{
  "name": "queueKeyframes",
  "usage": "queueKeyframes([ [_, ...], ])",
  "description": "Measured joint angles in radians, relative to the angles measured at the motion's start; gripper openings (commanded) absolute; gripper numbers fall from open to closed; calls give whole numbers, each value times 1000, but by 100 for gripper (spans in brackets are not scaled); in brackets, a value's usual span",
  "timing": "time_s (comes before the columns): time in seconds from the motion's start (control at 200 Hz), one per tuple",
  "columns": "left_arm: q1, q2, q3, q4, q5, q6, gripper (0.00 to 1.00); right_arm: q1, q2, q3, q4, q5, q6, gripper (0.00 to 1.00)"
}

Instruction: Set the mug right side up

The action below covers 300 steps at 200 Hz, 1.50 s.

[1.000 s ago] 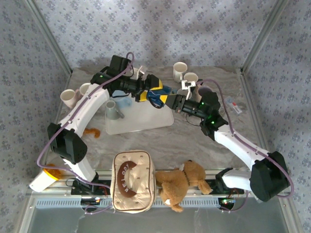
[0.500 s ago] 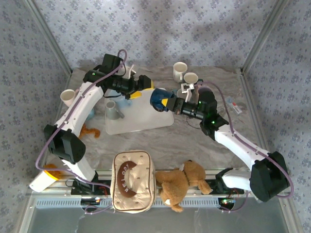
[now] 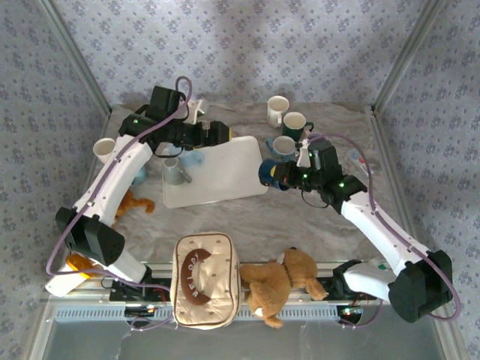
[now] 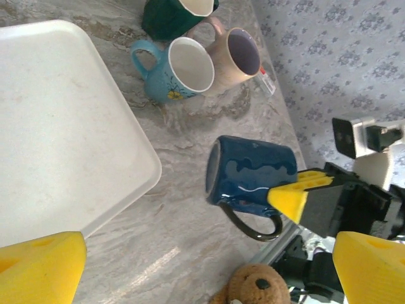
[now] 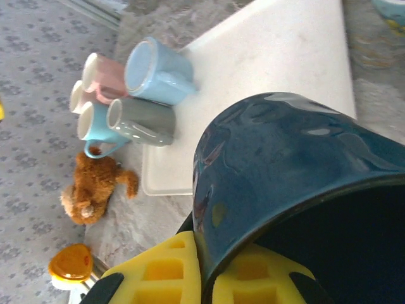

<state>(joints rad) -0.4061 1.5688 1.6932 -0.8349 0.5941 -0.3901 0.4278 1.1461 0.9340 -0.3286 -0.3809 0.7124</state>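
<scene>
The dark blue mug [image 3: 268, 172] hangs on its side just off the right corner of the white tray [image 3: 225, 169]. In the left wrist view the mug [image 4: 250, 171] has its base turned towards the tray and its dark handle pointing at the near edge. My right gripper [image 3: 280, 174] is shut on the mug's wall, one yellow finger [image 5: 158, 272] outside and one inside the mug [image 5: 285, 158]. My left gripper [image 3: 219, 133] stands open over the tray's far edge, apart from the mug, its yellow pads [image 4: 38, 269] wide with nothing between them.
A grey mug [image 3: 173, 172] and a light blue mug [image 3: 191, 158] rest at the tray's left end. White [image 3: 277, 110], green [image 3: 294, 124] and blue [image 3: 283, 147] mugs stand at the back right. A teddy bear [image 3: 281, 281] and a beige bag [image 3: 206, 281] lie near the front edge.
My right gripper has carried the mug from over the tray's far side to the right and nearer, past the tray's corner. My left gripper has drawn back to the left, away from the mug.
</scene>
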Motion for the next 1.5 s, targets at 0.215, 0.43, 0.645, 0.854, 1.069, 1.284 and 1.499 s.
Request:
queueKeyframes([
  [0.215,-16,0,-31,0,-42,43,100,-1,44,99,-186,85,-23,0],
  [0.43,-16,-3,-51,-2,-82,92,99,-1,164,218,-352,167,-60,0],
  [0.645,-16,-11,-90,-5,-101,122,99,-1,282,330,-439,200,-112,0],
  [0.854,-16,-11,-100,-13,-122,144,100,-2,351,361,-478,214,-143,0],
  [1.069,-17,-11,-107,-20,-134,156,100,-10,373,382,-513,217,-196,0],
  [1.284,-23,-11,-120,-23,-139,159,100,17,481,480,-549,221,-352,0],
  [1.499,-28,-11,-121,-27,-147,166,100,40,607,604,-655,263,-453,0],
])
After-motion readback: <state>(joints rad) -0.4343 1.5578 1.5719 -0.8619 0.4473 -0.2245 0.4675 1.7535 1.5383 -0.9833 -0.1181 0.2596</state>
